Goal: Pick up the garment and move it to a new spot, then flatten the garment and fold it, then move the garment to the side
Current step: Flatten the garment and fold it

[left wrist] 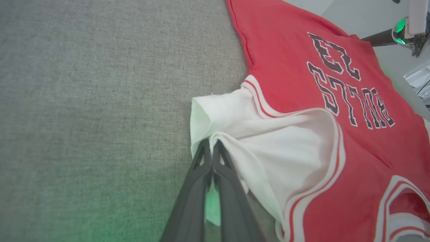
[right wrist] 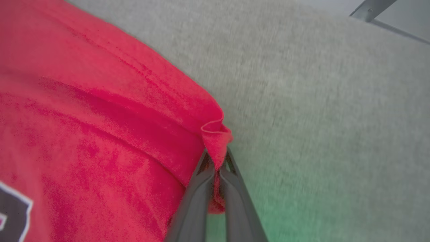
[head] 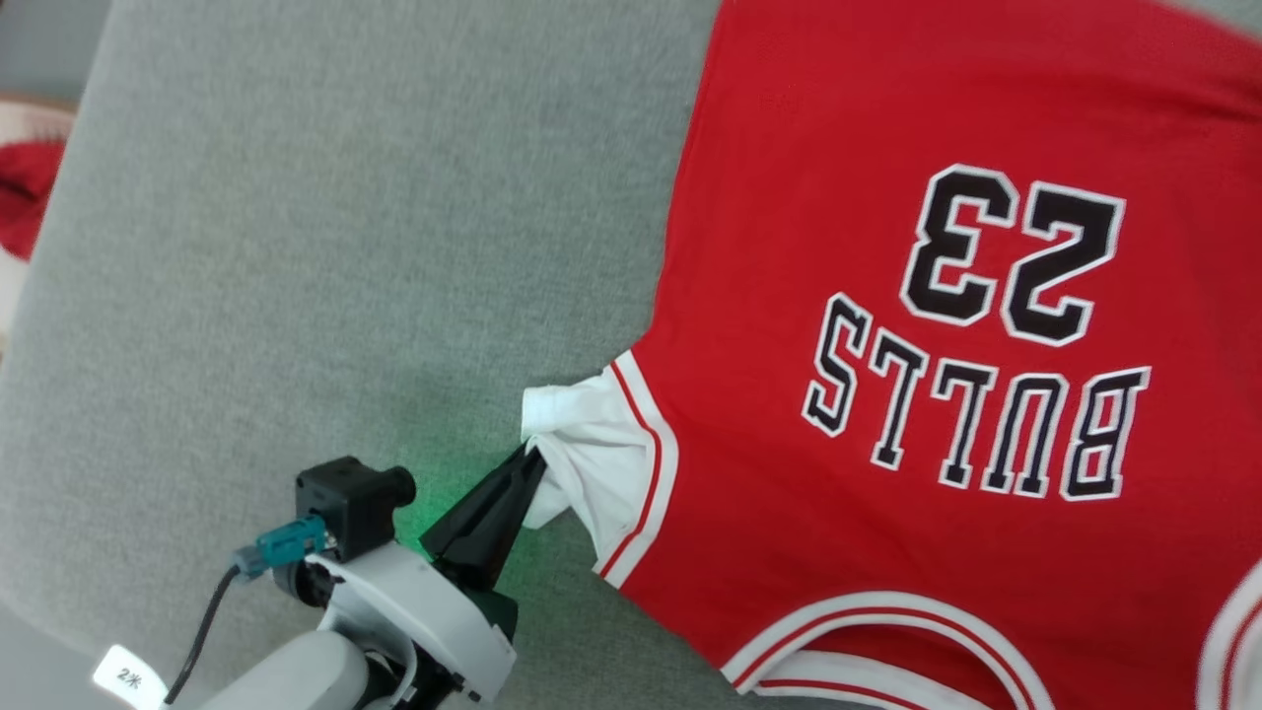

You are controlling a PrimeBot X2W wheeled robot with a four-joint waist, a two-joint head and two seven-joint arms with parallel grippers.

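The garment (head: pixel 887 296), a red jersey with a black number 23 and white lettering outline, lies spread on the grey padded surface (head: pixel 345 247). My left gripper (head: pixel 527 456) is shut on its white shoulder panel (left wrist: pixel 255 141), pinching a fold of white cloth at the jersey's left edge. In the right wrist view my right gripper (right wrist: pixel 217 158) is shut on a red corner of the garment (right wrist: pixel 100 117), with the cloth bunched between its dark fingers (right wrist: pixel 198 188). The jersey's right part runs past the edge of the head view.
A red and white cloth heap (head: pixel 25 197) shows beyond the surface's left edge. A metal frame leg (right wrist: pixel 369 8) stands past the far edge in the right wrist view. Bare grey surface stretches left of the jersey.
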